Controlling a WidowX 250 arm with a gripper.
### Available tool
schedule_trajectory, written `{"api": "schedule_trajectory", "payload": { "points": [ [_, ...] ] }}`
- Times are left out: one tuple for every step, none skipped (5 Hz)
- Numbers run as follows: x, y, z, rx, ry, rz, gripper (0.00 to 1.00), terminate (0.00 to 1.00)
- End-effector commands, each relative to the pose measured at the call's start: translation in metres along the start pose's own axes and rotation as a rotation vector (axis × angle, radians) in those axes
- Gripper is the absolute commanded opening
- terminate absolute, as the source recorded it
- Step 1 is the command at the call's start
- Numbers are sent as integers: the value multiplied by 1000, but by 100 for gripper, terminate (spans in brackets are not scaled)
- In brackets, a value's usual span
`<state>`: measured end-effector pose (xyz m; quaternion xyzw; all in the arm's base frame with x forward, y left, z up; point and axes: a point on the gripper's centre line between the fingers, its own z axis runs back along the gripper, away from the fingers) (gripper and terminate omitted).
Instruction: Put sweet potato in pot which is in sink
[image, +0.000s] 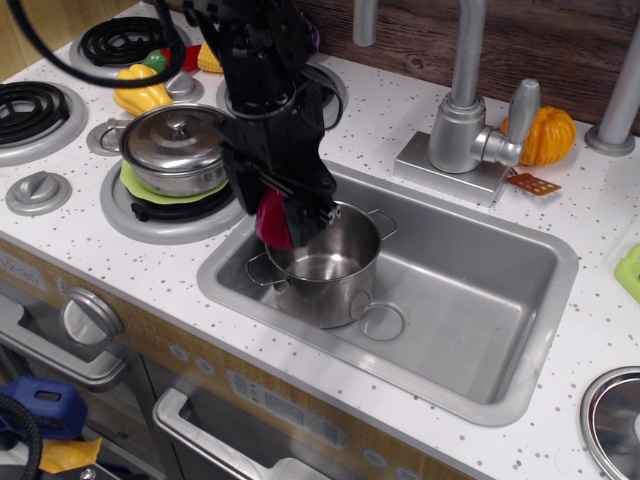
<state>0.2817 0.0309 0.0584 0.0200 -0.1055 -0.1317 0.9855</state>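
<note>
The black arm reaches down from the top of the view, and its end effector (285, 215) is pinching the sweet potato (272, 221), the dark red toy showing just below and to the left of the black fingers. It hangs right at the far-left rim of the pot (325, 268), partly over the opening, not inside it. The pot stands upright in the left end of the sink (470, 300), shiny and lidless, one wire loop handle toward the back and another toward the front; its inside looks bare steel.

On the white speckled bench (180, 270) to the left, a lidded steel pot (178, 148) sits on a burner over something green. Behind it lies a yellow toy (142, 95), and the black coil burners run along the back. The faucet (462, 110) rises behind the sink, with an orange pumpkin (545, 135) just beside it on the right. At the far right edge, a bit of lime green and a round metal lid (612, 420) peek in.
</note>
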Motion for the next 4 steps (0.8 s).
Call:
{"api": "schedule_trajectory", "payload": {
  "points": [
    [18, 28, -5, 42, -77, -118, 100, 0],
    [18, 28, -5, 42, -77, -118, 100, 0],
    [18, 28, -5, 42, -77, -118, 100, 0],
    [18, 28, -5, 42, -77, -118, 100, 100]
  ]
}}
